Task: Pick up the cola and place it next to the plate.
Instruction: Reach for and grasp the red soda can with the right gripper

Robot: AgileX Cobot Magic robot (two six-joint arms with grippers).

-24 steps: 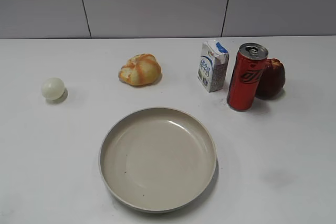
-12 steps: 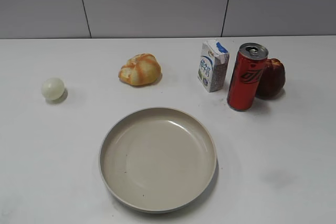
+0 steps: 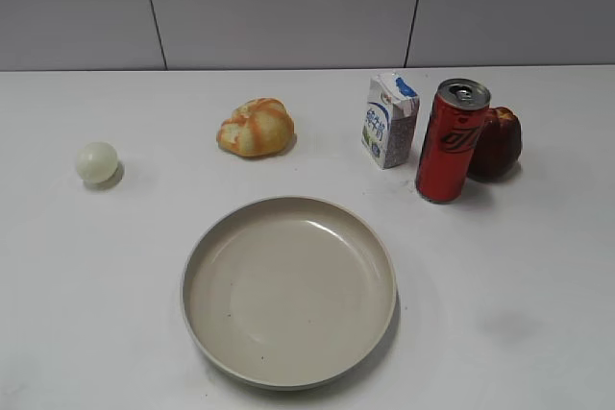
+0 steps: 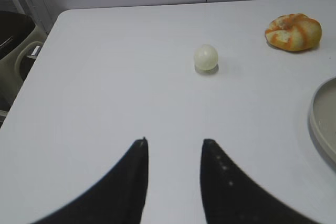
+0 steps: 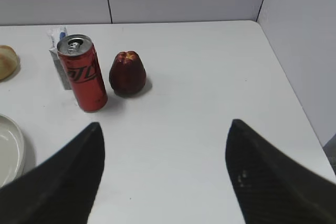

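Observation:
The cola (image 3: 450, 144), a tall slim red can with a silver top, stands upright at the back right of the white table; it also shows in the right wrist view (image 5: 83, 74). The plate (image 3: 215, 237), a large round beige dish, lies empty at the front middle; its rim shows in the left wrist view (image 4: 317, 119) and the right wrist view (image 5: 17, 145). My right gripper (image 5: 165, 125) is open wide and empty, well short of the can. My left gripper (image 4: 173, 141) is open and empty over bare table. Neither gripper shows in the exterior view.
A dark red apple-like fruit (image 3: 498, 144) stands just behind and right of the can. A white-and-blue milk carton (image 3: 389, 120) stands just left of the can. A bread roll (image 3: 256, 128) and a pale ball (image 3: 97, 162) lie further left. A wall (image 5: 299, 40) borders the table's right edge.

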